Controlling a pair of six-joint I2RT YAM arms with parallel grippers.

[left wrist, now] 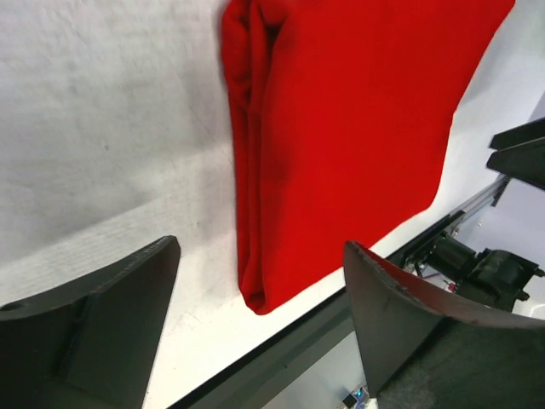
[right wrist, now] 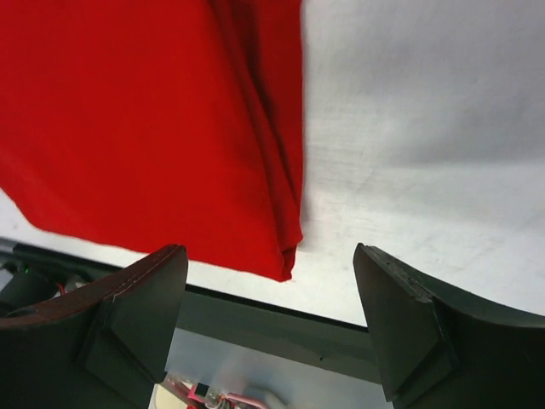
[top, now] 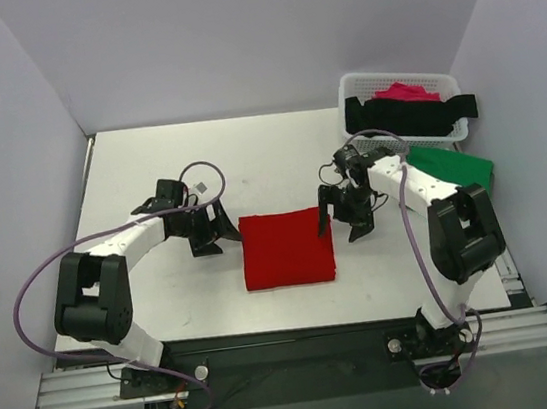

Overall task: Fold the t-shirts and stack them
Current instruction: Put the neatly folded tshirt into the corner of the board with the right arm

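Red t-shirt (top: 288,250) lies folded into a neat square near the middle of the table (top: 147,161), close to its near edge, flat and with no other shirt on it. From here I see my left gripper (top: 222,229) just off the shirt's left edge and my right gripper (top: 338,228) at its upper right corner, one on each side of the fold. On the left wrist camera the left gripper (left wrist: 262,249) has its jaws spread wide with nothing between them, and the red t-shirt (left wrist: 341,128) shows its layered folded edge ahead of the fingers. The right wrist camera gives me the same reading: right gripper (right wrist: 268,254) wide apart and holding nothing, the red t-shirt (right wrist: 145,119) ahead of it with its corner pointing toward the table's edge. At the far right corner stands the white basket (top: 358,82), with a black t-shirt (top: 413,115) draped over its near rim and a pink t-shirt (top: 405,91) behind it inside. A green t-shirt (top: 455,165) lies on the table just in front of the basket, beside my right arm.
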